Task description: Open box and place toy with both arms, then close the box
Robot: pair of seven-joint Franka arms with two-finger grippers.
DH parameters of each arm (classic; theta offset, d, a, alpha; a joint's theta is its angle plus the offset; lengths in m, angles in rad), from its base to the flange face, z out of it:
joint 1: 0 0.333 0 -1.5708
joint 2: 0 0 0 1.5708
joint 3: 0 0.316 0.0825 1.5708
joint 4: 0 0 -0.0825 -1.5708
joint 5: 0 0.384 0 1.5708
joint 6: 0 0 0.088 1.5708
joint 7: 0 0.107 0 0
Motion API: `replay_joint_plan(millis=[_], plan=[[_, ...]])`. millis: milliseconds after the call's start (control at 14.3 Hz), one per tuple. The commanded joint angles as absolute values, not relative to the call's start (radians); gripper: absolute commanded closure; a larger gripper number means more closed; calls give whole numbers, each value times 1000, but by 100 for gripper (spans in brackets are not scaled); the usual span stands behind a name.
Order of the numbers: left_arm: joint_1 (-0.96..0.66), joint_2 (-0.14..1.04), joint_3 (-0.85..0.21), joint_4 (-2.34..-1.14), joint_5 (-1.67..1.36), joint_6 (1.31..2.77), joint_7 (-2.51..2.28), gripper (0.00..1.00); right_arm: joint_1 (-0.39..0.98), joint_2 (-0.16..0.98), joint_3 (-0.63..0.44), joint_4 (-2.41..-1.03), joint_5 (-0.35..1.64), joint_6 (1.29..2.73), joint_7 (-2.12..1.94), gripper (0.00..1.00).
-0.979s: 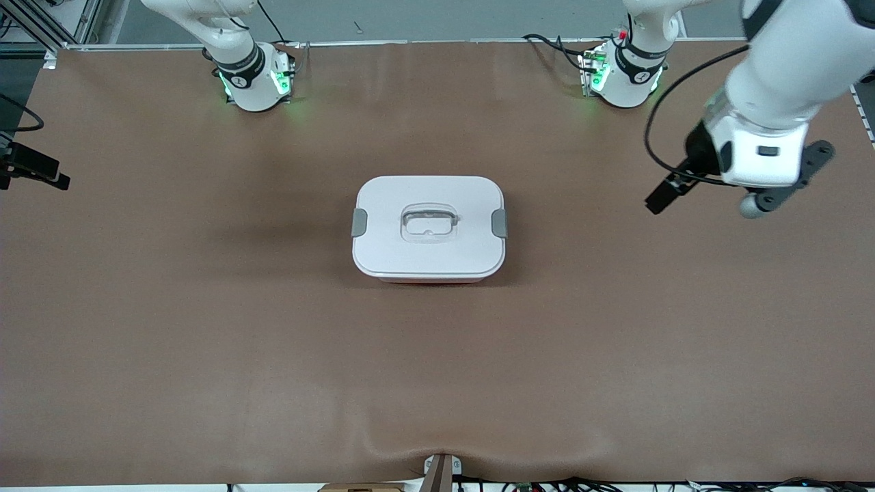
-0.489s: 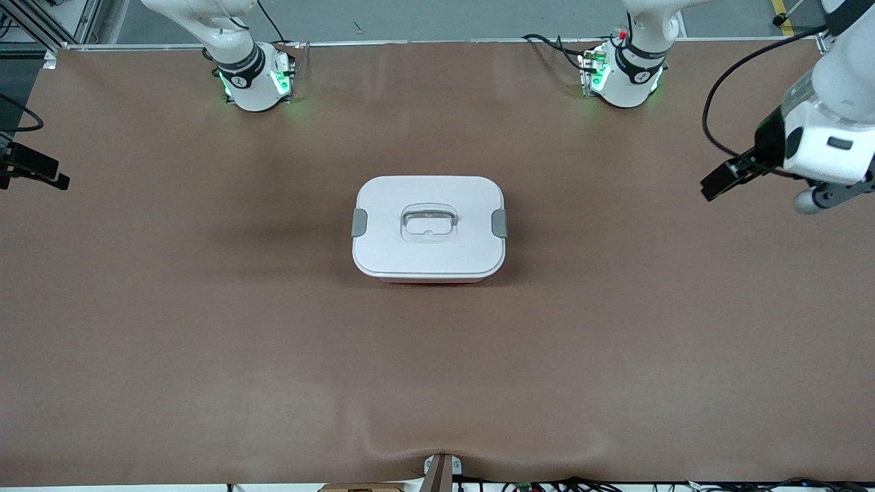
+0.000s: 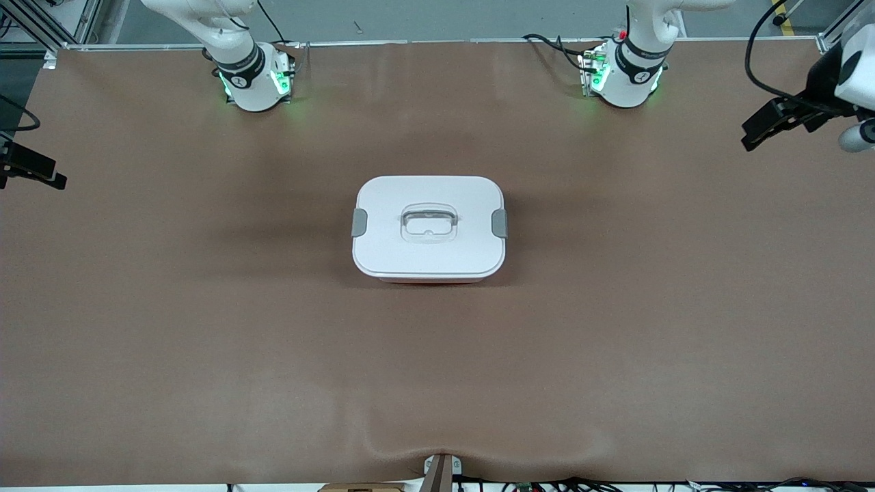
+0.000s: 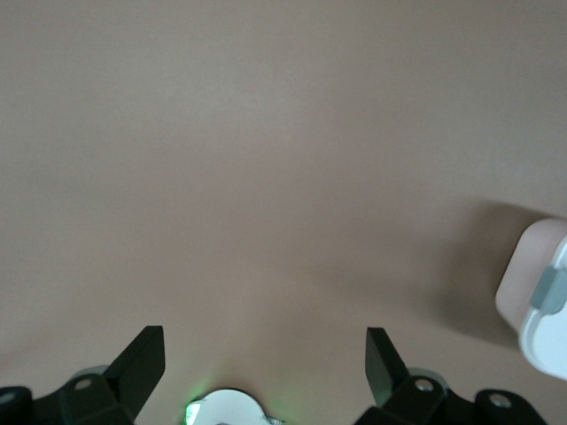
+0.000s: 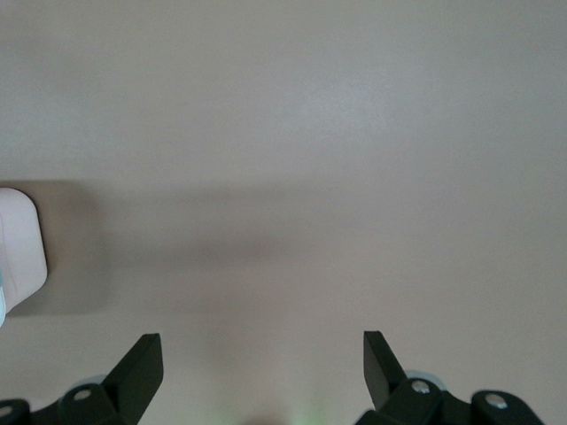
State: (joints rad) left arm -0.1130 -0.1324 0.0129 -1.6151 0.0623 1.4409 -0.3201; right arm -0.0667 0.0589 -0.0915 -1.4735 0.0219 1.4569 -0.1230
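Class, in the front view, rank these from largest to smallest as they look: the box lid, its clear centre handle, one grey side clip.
1. Box lid
2. Clear centre handle
3. Grey side clip, which looks alike in size to its twin.

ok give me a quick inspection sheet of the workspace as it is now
surface: brown table mat, a slight ripple at the edge nearest the front camera
box: mid-table, white lid on, both grey clips at its sides
toy: nothing seen
clutter: nothing seen
left claw: open, empty, over bare mat at its own end of the table
right claw: open, empty, over bare mat
cables: black cable looping off the left arm
surroundings: green lights on both bases
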Motion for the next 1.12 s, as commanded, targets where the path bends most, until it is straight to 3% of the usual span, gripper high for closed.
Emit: replay_joint_plan(millis=[0, 419, 1049], plan=[[-121, -163, 31, -1644, 45, 1450, -206, 0, -74, 61, -81, -1467, 14, 1459, -120, 0], [-121, -97, 21, -1551, 52, 1444, -71, 0, -51, 64, -78, -1463, -26, 1477, -130, 0], [-123, -87, 18, -1546, 40, 1445, -77, 0, -63, 64, -81, -1463, -2, 1465, -121, 0]])
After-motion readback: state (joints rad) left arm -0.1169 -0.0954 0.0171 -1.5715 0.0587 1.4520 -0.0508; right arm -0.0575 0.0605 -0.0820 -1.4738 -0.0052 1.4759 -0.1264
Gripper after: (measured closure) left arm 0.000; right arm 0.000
